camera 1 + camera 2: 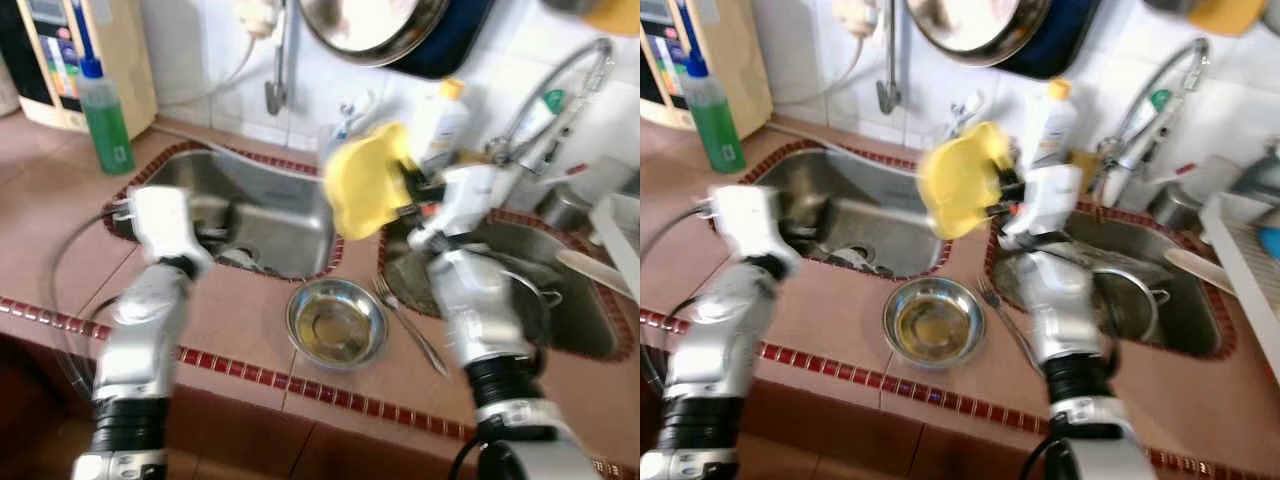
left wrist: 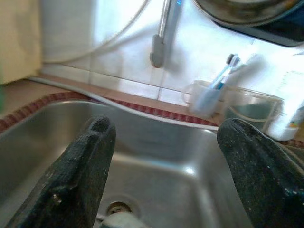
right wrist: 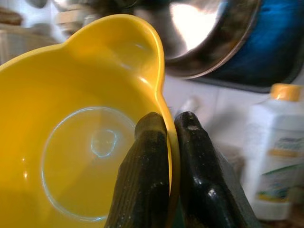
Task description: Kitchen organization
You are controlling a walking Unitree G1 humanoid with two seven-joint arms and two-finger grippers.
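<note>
the right gripper (image 3: 168,137) is clamped on the rim of a yellow bowl (image 1: 365,180), one black finger inside the wall and one outside, holding it tilted up in the air above the strip of counter between the two sinks. the bowl has two small ear handles and looks empty inside. just below and towards the robot from that gripper, a steel bowl (image 1: 336,322) sits on the brown tiled counter (image 1: 250,330) with a shallow brownish film in its bottom. a fork (image 1: 410,322) lies on the counter right beside the steel bowl, on the gripper's right side.

the left gripper (image 2: 166,171) hangs over the left sink (image 1: 260,215) with its fingers spread wide and nothing between them. ahead of it, past the sink's far edge, a clear cup with a toothbrush (image 2: 213,90) stands against the white tiled wall.

under the right arm the right sink (image 1: 1160,290) holds a steel pot (image 1: 1130,300) and a pale utensil. behind the held bowl stand a white bottle with an orange cap (image 3: 278,152) and a bent tap (image 1: 560,95); a large steel pan (image 3: 209,33) hangs on the wall above. a green bottle (image 1: 103,115) stands far off to the left gripper's left, beside a cream-coloured kitchen appliance.

the counter's red-tiled front edge (image 1: 300,385) runs below the steel bowl; bare counter lies between the left arm and that bowl.
</note>
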